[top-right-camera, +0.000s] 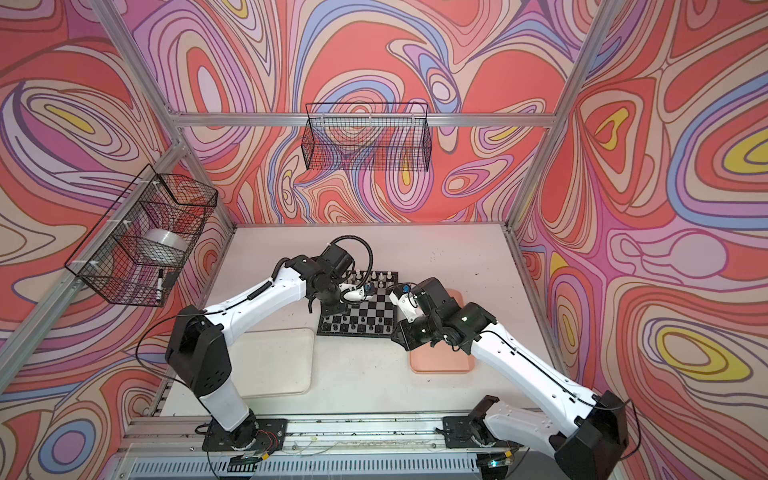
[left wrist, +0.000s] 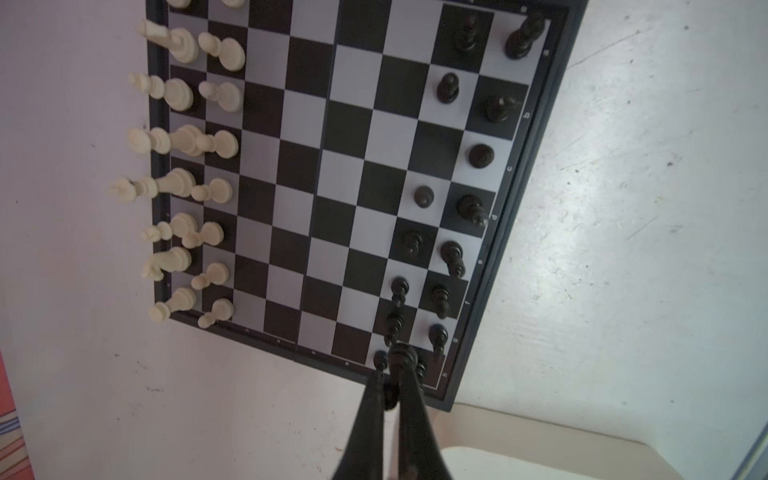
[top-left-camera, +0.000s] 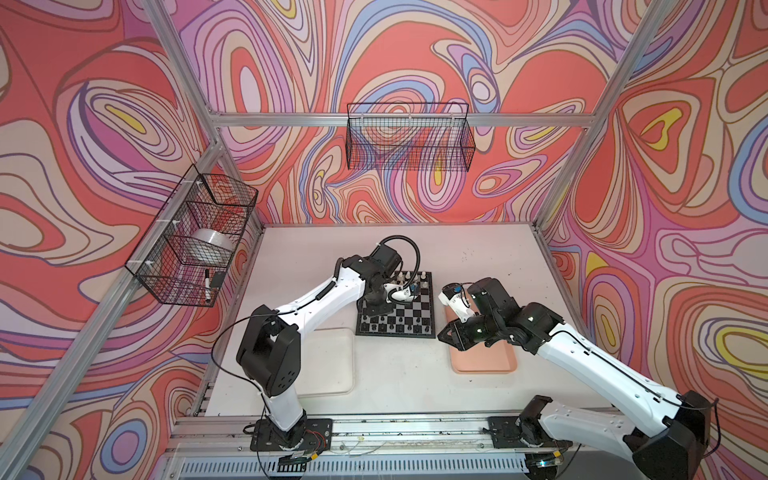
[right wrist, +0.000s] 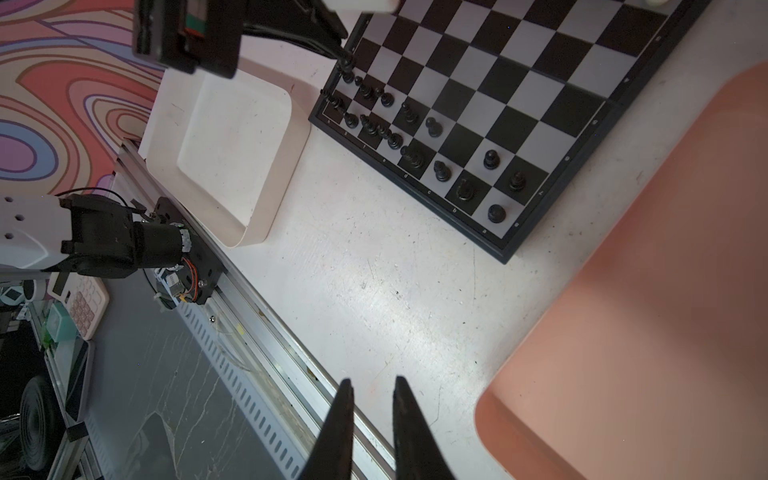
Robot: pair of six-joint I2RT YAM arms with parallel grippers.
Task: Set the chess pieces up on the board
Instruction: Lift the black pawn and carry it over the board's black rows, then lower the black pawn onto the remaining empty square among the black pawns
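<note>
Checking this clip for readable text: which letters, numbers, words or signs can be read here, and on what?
"a" "b" "c" "d" "e" "f" "g" "h": along the black border of the board, beside the black chess pieces.
Adjoining border side: marks too blurred to read.
Keys of the calculator: too small to read.
Nothing else legible.

The black-and-silver checkered board (left wrist: 307, 124) lay flat on the surface (left wrist: 623, 208). Cream pieces (left wrist: 183, 45) stood in two rows along one edge and black pieces (left wrist: 448, 88) along the opposite edge. The left end effector (left wrist: 392, 370) pinched one black piece (left wrist: 401, 357) over a corner.
</note>
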